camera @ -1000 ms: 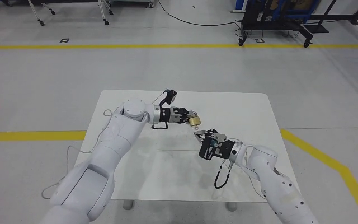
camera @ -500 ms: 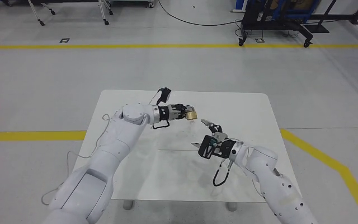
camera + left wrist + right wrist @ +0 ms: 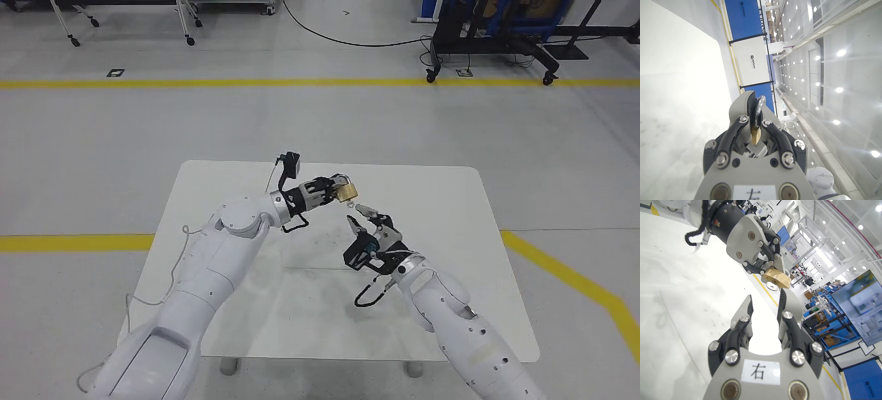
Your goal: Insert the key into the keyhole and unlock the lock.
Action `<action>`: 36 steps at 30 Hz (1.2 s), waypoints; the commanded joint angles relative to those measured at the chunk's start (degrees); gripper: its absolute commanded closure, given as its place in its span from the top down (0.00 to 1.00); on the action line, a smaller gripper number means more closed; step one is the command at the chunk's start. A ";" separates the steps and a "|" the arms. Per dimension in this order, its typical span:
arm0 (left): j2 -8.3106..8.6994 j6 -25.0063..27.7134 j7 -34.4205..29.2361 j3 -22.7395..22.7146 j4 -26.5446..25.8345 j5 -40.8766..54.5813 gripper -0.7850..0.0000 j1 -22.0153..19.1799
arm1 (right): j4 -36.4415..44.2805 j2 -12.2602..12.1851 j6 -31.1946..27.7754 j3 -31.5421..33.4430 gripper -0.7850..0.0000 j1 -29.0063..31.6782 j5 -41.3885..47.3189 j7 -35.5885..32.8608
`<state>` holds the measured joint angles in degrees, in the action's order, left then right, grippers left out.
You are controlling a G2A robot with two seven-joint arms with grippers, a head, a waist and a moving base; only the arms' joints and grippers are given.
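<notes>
Lock [image 3: 777, 279]: held off the table [image 3: 440, 200] in the left tool [image 3: 756, 100], whose fingers are closed on it with the shackle between the pads. The lock's long axis is tilted. The keyhole end points down toward the right tool [image 3: 765, 303], and the key [image 3: 772, 286] head shows at that end. The right tool is just below the lock, apart from it, fingers spread wide and holding nothing. The table's far edge runs near the lock.

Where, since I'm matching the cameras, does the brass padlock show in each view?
Top view: padlock above the table's far middle, in the left pincer.
Left wrist view: padlock clamped between that pincer's fingers.
Right wrist view: padlock just beyond the open right pincer.
Shared landmark: the left pincer gripping it.
</notes>
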<state>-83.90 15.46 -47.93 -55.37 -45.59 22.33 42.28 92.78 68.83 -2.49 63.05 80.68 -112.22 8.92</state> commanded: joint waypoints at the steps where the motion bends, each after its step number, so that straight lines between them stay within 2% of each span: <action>1: -0.23 -0.01 -0.10 0.37 0.46 0.13 0.00 -0.21 | -0.60 0.22 1.01 -0.59 0.00 -0.61 -0.44 -0.26; 8: -0.70 0.49 -0.64 0.70 2.28 0.59 0.00 -0.96 | -0.89 0.55 2.94 -0.91 0.01 -0.96 -1.48 0.00; 14: -0.98 0.68 -1.42 0.23 3.63 2.42 0.00 -1.21 | 0.20 0.62 3.82 -1.03 0.12 0.07 -3.09 0.09; 26: -1.40 0.42 -2.63 -0.05 5.55 3.42 0.00 -1.87 | 2.56 0.82 4.96 -1.15 0.27 1.46 -5.85 -1.65; 36: -1.73 0.25 -3.04 0.41 6.59 2.10 0.00 -2.67 | 3.58 1.36 6.68 -2.49 0.29 1.52 -10.08 -6.29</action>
<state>-85.61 15.72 -51.03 -55.02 -39.02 24.63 39.64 96.41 70.12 4.06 60.68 82.34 -122.10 3.06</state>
